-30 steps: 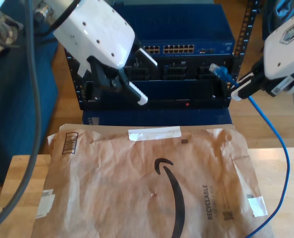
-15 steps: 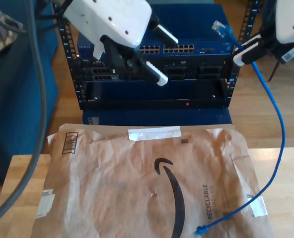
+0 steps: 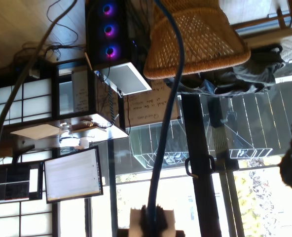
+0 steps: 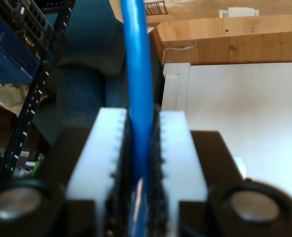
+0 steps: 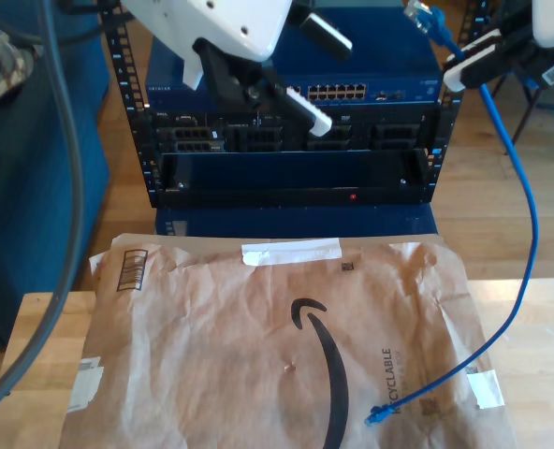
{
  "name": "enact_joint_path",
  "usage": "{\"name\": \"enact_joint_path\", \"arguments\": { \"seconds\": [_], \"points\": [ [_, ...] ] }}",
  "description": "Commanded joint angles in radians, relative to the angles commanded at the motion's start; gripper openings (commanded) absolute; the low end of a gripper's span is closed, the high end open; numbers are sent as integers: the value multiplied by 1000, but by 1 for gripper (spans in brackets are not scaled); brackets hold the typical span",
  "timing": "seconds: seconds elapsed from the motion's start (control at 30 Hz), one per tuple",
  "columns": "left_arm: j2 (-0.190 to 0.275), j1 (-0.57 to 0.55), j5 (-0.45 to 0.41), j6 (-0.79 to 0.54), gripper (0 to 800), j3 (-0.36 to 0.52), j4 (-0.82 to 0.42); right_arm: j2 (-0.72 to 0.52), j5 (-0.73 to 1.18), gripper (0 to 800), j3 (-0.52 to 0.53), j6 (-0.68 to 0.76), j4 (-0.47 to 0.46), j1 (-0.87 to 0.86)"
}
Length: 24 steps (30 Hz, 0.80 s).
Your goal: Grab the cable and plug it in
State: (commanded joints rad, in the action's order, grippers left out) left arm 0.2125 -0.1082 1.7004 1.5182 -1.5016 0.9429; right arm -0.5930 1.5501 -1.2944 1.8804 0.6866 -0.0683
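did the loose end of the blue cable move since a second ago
Yes. The blue cable's free plug has been drawn up onto the paper mailer, toward the server rack; a second ago it lay beyond the exterior view's bottom edge.

The place looks like a home room used as a tech workspace. A rack of network gear (image 5: 291, 122) stands on a wood floor (image 5: 502, 178) beside a wooden tabletop (image 5: 34, 337). Around it are a wicker chair (image 3: 195, 39), a lit monitor (image 3: 73, 175), a PC tower with glowing fans (image 3: 108, 29) and paned windows (image 3: 18, 98).
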Motion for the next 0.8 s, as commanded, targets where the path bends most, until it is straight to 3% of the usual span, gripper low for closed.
{"name": "enact_joint_path", "arguments": {
  "seconds": [0.8],
  "points": [
    [-11, -46, 2, 0, 799, -38, 100, 3, 17, 4, 11, -2, 3, 3]
  ]
}}
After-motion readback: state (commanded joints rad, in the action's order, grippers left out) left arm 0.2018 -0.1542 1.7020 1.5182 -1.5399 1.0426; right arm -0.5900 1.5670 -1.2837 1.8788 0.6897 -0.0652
